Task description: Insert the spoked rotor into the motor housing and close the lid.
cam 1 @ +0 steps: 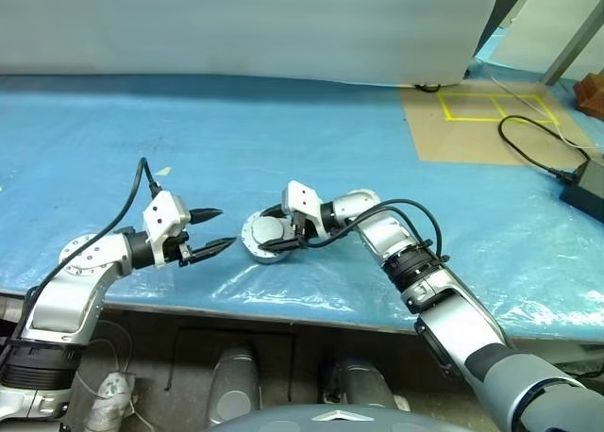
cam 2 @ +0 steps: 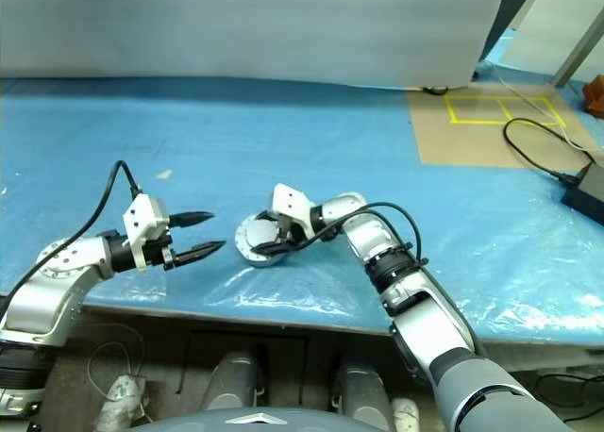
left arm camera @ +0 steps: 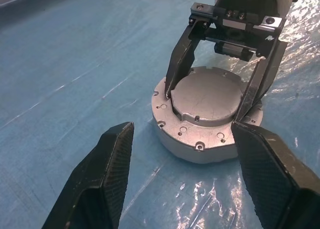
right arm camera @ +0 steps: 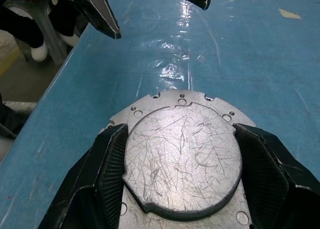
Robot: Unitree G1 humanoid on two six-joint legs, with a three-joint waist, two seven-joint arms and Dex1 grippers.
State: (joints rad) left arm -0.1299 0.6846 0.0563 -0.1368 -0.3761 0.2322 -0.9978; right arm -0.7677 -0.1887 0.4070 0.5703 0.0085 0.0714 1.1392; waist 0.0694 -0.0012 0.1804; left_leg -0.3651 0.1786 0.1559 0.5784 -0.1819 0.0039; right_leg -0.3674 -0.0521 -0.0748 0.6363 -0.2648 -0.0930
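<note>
While astride the lid (right arm camera: pixel 182 156), right gripper (left arm camera: pixel 216 95) clamped on its raised disc.
Left gripper (cam 1: pixel 212 230) nearby, jaws apart, empty; motor housing (left arm camera: pixel 200 139) flat on blue table (cam 1: pixel 283 130).

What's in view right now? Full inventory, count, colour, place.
motor housing: 1, silver metal, round, raised round lid seated on top, on the blue sheet near the table's front edge, between the two grippers
table sheet: 1, blue plastic, wrinkled, covers the table
cardboard panel: 1, brown, yellow tape rectangles on it, far right of the table
black cable: 1, black, runs across the cardboard to a black box at the right edge
paper scrap: 1, pale, on the sheet beyond the left gripper
left gripper: 1, black fingers, open, hovers left of the housing, pointing at it
right gripper: 1, black fingers, astride the raised lid, one finger on each side
</note>
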